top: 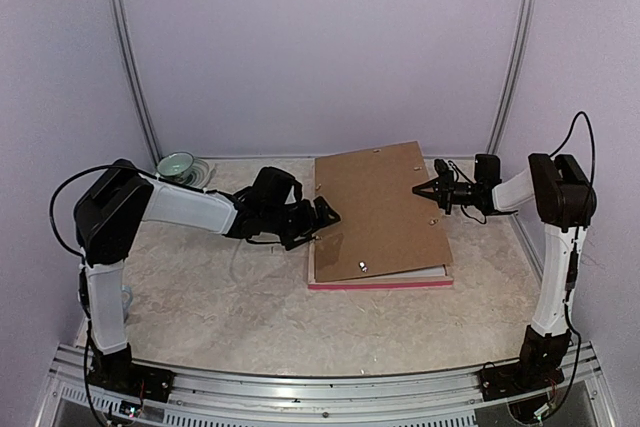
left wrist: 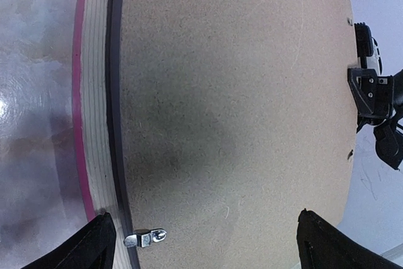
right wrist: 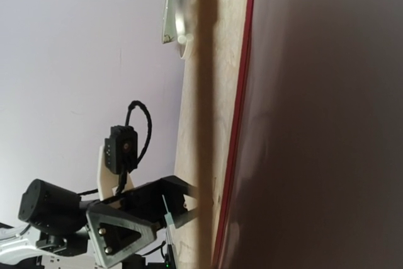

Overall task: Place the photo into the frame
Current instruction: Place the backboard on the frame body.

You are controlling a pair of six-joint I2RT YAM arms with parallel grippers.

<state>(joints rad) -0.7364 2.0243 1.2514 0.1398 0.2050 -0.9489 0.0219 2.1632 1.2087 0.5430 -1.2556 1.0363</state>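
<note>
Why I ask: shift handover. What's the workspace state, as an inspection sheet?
Surface: marbled beige table.
Job's things: pink frame lies under a brown backing board; photo not seen.
Clutter: small bowl at the far left corner.
Grippers: left claw open at the board's left edge; right claw shut at its right edge.
Cables: left arm's cable and right arm's cable loop away from the board.
Surroundings: pale walls, metal rails.

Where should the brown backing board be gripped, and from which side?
Its right edge, from the right: the backing board is thin and is held tilted up off the frame, so only an edge fits between fingers, and the right hand already holds it there.
</note>
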